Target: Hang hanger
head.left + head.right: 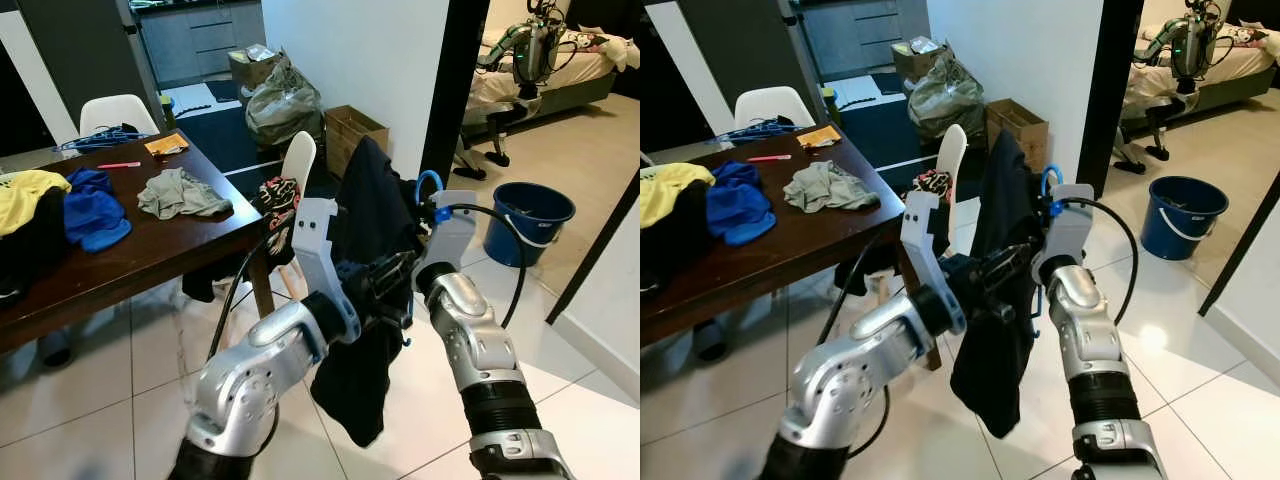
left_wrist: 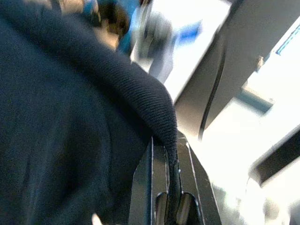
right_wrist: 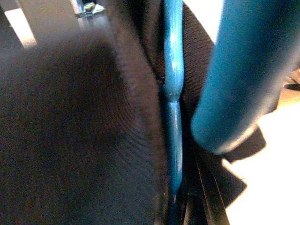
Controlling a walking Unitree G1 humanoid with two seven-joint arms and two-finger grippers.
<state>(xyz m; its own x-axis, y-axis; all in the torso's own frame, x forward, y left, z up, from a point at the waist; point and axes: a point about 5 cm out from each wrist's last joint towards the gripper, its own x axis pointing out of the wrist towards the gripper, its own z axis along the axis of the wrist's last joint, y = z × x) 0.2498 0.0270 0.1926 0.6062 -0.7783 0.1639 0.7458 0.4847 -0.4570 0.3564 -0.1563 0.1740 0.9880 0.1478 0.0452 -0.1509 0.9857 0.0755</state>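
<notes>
A dark garment [image 1: 368,225] hangs on a blue hanger whose hook [image 1: 428,183] sticks out at its right shoulder, held up in front of me between both arms. My left gripper [image 2: 171,190] is shut on the garment's ribbed edge [image 2: 164,117]. In the right wrist view the blue hanger wire [image 3: 173,93] runs down into my right gripper [image 3: 180,206], which is shut on it with dark cloth pressed alongside. In the eye views my left gripper's dark fingers show in front of the cloth.
A dark wooden table [image 1: 150,262] with loose clothes stands to my left, a white chair [image 1: 299,160] at its end. A blue bucket [image 1: 530,220] stands on the tiled floor to the right, beyond a dark door frame [image 1: 455,85]. A cardboard box [image 1: 352,130] sits by the wall.
</notes>
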